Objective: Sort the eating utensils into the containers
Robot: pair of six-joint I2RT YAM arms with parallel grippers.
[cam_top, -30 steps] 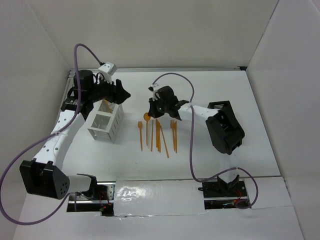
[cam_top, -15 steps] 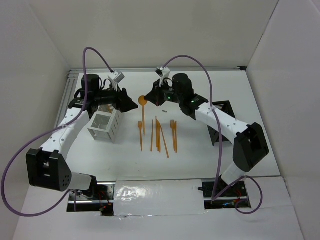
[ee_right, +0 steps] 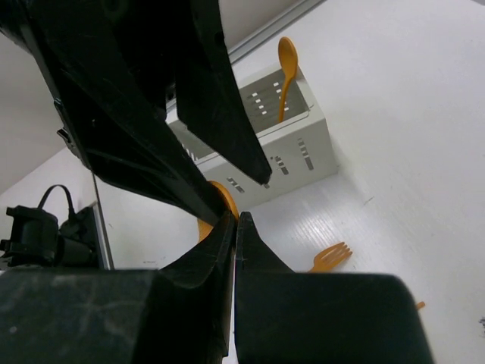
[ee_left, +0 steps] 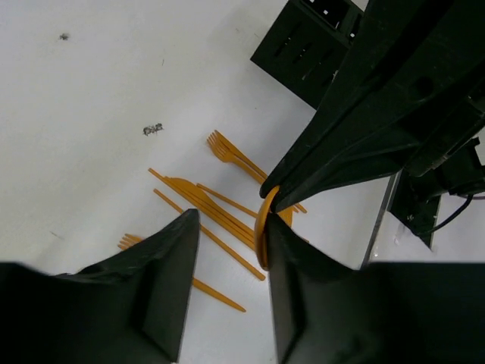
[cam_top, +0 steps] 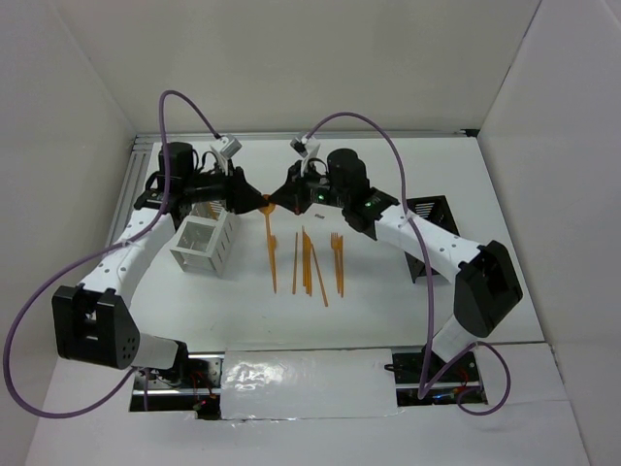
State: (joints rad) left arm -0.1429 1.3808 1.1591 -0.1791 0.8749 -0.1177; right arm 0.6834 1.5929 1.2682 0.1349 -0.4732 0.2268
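Observation:
My right gripper [cam_top: 276,200] is shut on an orange spoon [cam_top: 269,229] and holds it in the air, handle hanging down. In the right wrist view the jaws [ee_right: 232,218] pinch the spoon [ee_right: 218,199]. My left gripper [cam_top: 253,202] is open and meets it tip to tip. In the left wrist view [ee_left: 230,218] the spoon's bowl [ee_left: 262,227] lies against the inner face of one finger. The white caddy [cam_top: 206,243] stands under the left arm with one spoon [ee_right: 286,67] in it. The black caddy [cam_top: 433,216] is partly hidden behind the right arm.
Several orange forks and knives [cam_top: 307,260] lie in a row on the table between the caddies, also in the left wrist view [ee_left: 208,205]. One fork [ee_right: 331,258] lies near the white caddy [ee_right: 261,140]. The white walls of the enclosure stand close around.
My right gripper lifted the spoon from the row and carried it left. My left gripper swung right from over the white caddy, and the two now meet.

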